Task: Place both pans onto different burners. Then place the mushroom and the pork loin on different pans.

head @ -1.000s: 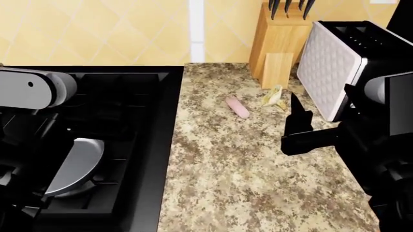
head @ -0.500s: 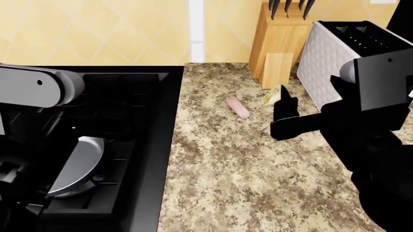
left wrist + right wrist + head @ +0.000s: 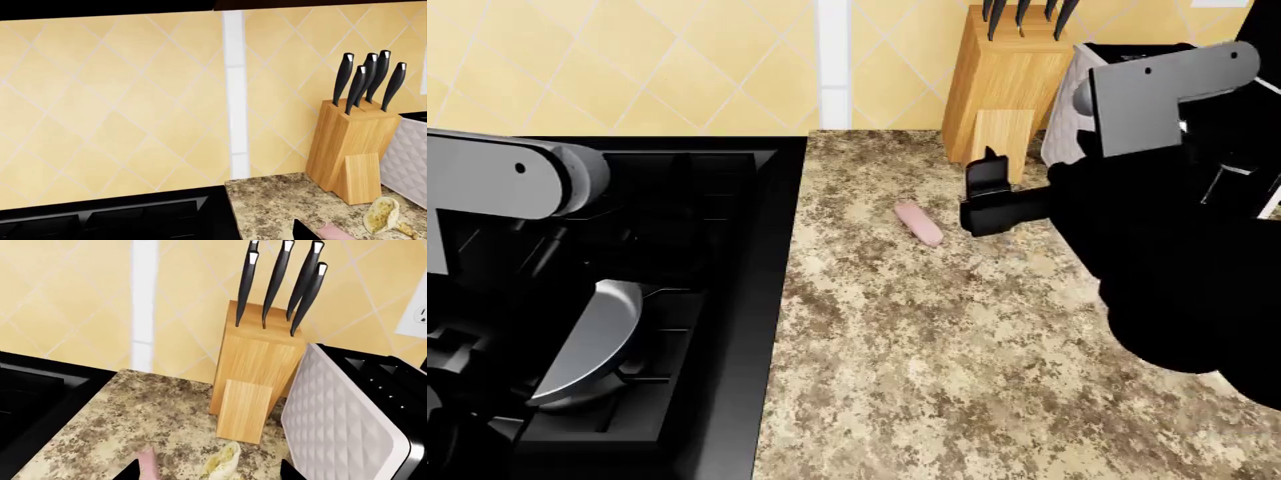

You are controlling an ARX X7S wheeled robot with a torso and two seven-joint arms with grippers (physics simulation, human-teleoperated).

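Note:
The pink pork loin (image 3: 918, 223) lies on the granite counter; it also shows in the right wrist view (image 3: 147, 463) and the left wrist view (image 3: 333, 233). The cream mushroom (image 3: 224, 462) lies right of it, near the knife block; my right arm hides it in the head view. My right gripper (image 3: 988, 192) is open above the mushroom, its tips to either side of both foods (image 3: 212, 471). One pan (image 3: 594, 340) with a grey inside sits on the stove's front grate (image 3: 674, 300), partly under my left arm. The other pan is out of view. Of my left gripper only one fingertip (image 3: 303, 232) shows, off to the side.
A wooden knife block (image 3: 1008, 80) stands at the back of the counter against the tiled wall. A white and black toaster (image 3: 347, 425) stands right of it. The black stove (image 3: 714, 200) fills the left. A wall outlet (image 3: 417, 315) is at the right.
My right gripper has moved back and left over the counter toward the knife block and now hides the mushroom in the head view. My left arm has shifted slightly; the pan stays put.

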